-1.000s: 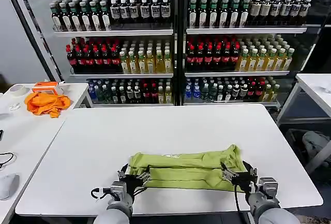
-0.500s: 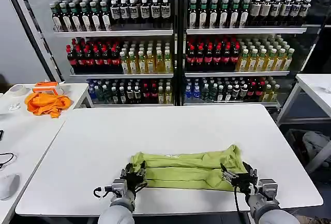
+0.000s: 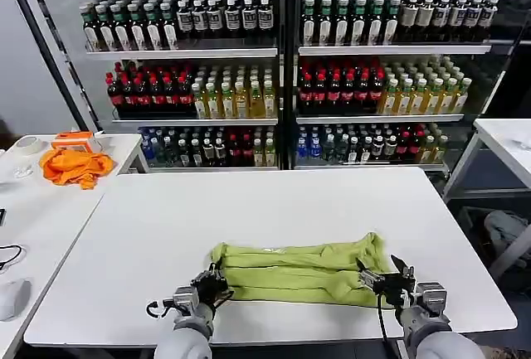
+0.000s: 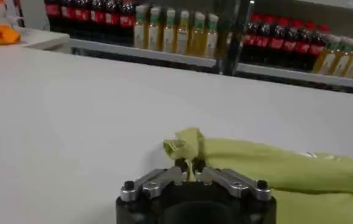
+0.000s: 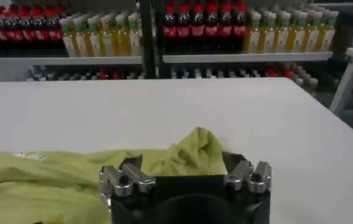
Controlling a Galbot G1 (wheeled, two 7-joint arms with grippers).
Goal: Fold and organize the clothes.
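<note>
Near the desk [image 3: 274,210] front edge our left claw [image 3: 212,285] looks pinched on the soft, limp T-shirt [image 3: 299,272]; right claw [image 3: 390,278] spread. Grip corners.

The clothes [image 3: 299,271] are one yellow-green T-shirt with a white print, folded into a long narrow band lying flat across the near part of the white table [image 3: 274,210] (rumpled, with soft creases running along it). Its right end bunches up higher than its left.
</note>
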